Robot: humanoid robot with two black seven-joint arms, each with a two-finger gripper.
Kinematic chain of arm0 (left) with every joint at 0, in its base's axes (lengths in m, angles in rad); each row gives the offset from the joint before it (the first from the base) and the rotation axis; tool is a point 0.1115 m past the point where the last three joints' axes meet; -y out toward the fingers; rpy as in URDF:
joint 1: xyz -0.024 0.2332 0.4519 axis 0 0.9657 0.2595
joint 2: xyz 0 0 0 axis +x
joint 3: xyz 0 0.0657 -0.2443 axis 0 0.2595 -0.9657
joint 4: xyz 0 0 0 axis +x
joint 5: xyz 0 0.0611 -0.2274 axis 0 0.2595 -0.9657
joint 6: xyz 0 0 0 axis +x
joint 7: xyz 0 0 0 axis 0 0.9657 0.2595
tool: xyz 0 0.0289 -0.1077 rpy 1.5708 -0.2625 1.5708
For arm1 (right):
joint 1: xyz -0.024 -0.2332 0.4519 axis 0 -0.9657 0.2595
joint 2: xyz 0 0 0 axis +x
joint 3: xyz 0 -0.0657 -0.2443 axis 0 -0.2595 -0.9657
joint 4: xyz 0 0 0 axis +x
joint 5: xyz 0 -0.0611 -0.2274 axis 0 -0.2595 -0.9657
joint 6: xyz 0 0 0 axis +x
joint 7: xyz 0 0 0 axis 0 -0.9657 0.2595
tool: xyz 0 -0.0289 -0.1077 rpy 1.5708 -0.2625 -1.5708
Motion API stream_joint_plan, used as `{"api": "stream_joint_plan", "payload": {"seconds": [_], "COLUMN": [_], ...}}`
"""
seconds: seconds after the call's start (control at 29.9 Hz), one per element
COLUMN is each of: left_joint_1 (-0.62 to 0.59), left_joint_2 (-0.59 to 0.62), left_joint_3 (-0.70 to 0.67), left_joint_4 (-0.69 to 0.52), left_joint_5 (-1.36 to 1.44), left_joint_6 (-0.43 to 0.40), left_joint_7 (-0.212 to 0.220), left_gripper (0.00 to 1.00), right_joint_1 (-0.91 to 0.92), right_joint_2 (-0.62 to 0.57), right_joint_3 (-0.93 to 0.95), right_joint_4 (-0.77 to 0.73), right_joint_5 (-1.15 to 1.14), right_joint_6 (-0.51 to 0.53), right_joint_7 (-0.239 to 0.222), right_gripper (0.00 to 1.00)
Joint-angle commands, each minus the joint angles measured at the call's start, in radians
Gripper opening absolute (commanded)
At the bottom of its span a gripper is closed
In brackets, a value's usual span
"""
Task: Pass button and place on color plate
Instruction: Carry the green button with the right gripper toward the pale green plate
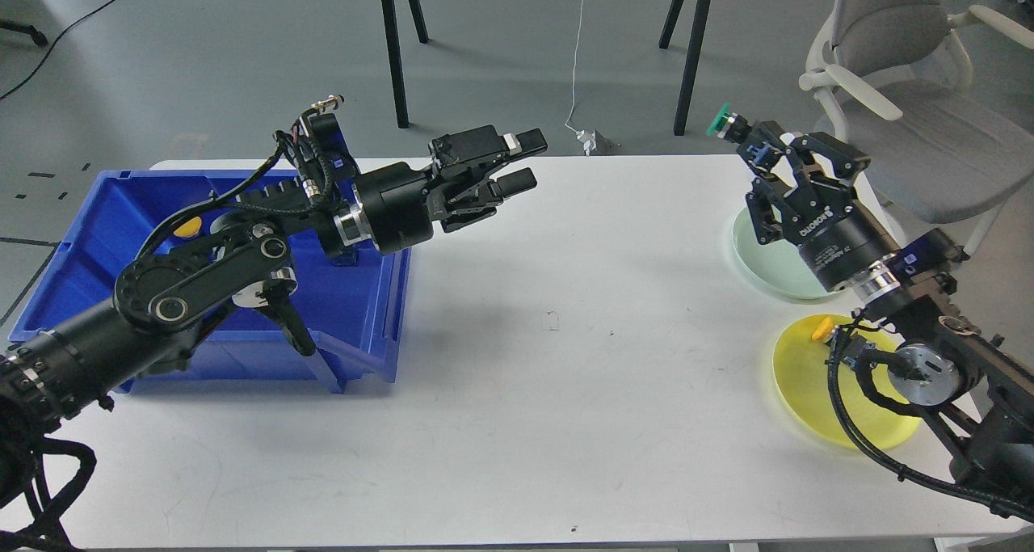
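My right gripper (pixel 739 134) is shut on a green button (pixel 719 121) and holds it up above the table's back right edge, just beyond the pale green plate (pixel 771 265). A yellow plate (pixel 808 390) lies in front of it, with a yellow button (pixel 821 326) on its far rim, partly hidden by my right arm. My left gripper (pixel 525 162) is open and empty above the table's back middle, to the right of the blue bin (pixel 97 261). A yellow button (pixel 188 226) lies in the bin.
The blue bin takes up the table's left side. A grey office chair (pixel 905 59) stands behind the table's right corner. Black stand legs (pixel 691 51) are on the floor beyond the back edge.
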Motion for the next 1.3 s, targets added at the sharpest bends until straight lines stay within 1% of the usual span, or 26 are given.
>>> {"api": "stream_joint_plan", "payload": {"seconds": [0.0, 0.13, 0.2, 0.27, 0.4, 0.57, 0.74, 0.84, 0.94, 1.0, 1.04, 1.27], "left_joint_1": [0.0, 0.0, 0.0, 0.0, 0.0, 0.0, 0.0, 0.0, 0.0, 0.0, 0.0, 0.0], "left_joint_2": [-0.001, -0.001, -0.001, -0.001, -0.001, -0.001, -0.001, -0.001, -0.001, -0.001, -0.001, -0.001], "left_joint_3": [0.001, 0.001, 0.001, 0.001, 0.001, 0.001, -0.001, -0.001, 0.001, 0.001, 0.001, 0.001], "left_joint_4": [0.001, 0.001, 0.0, 0.001, 0.0, 0.0, 0.0, 0.001, 0.001, 0.001, 0.001, 0.003], "left_joint_5": [0.0, 0.0, 0.0, 0.0, 0.0, 0.0, 0.0, 0.0, -0.009, -0.02, -0.02, -0.02], "left_joint_6": [0.0, 0.0, 0.0, 0.0, 0.0, 0.0, 0.0, 0.0, 0.0, 0.0, 0.0, 0.0], "left_joint_7": [0.0, 0.0, 0.0, 0.0, 0.0, 0.0, 0.0, 0.0, 0.0, 0.0, 0.0, 0.0], "left_gripper": [0.76, 0.76, 0.76, 0.76, 0.76, 0.76, 0.76, 0.76, 0.76, 0.77, 0.77, 0.77], "right_joint_1": [-0.001, 0.002, 0.011, 0.022, 0.06, 0.102, 0.14, 0.155, 0.163, 0.166, 0.166, 0.166], "right_joint_2": [-0.053, -0.047, -0.032, -0.007, 0.02, 0.062, 0.099, 0.12, 0.136, 0.143, 0.145, 0.146], "right_joint_3": [-0.003, -0.017, -0.059, -0.105, -0.164, -0.205, -0.274, -0.284, -0.284, -0.279, -0.276, -0.265], "right_joint_4": [-0.138, -0.322, -0.402, -0.445, -0.493, -0.528, -0.568, -0.585, -0.604, -0.614, -0.614, -0.614], "right_joint_5": [-0.008, -0.013, -0.015, -0.013, -0.011, -0.013, -0.008, -0.008, -0.008, -0.002, -0.001, 0.002], "right_joint_6": [-0.031, -0.047, -0.068, -0.099, -0.16, -0.176, -0.211, -0.212, -0.212, -0.212, -0.212, -0.212], "right_joint_7": [0.0, 0.0, 0.0, 0.0, 0.0, 0.0, 0.0, 0.0, 0.0, 0.0, 0.0, 0.0], "right_gripper": [0.04, 0.04, 0.04, 0.04, 0.05, 0.09, 0.09, 0.09, 0.15, 0.24, 0.27, 0.37]}}
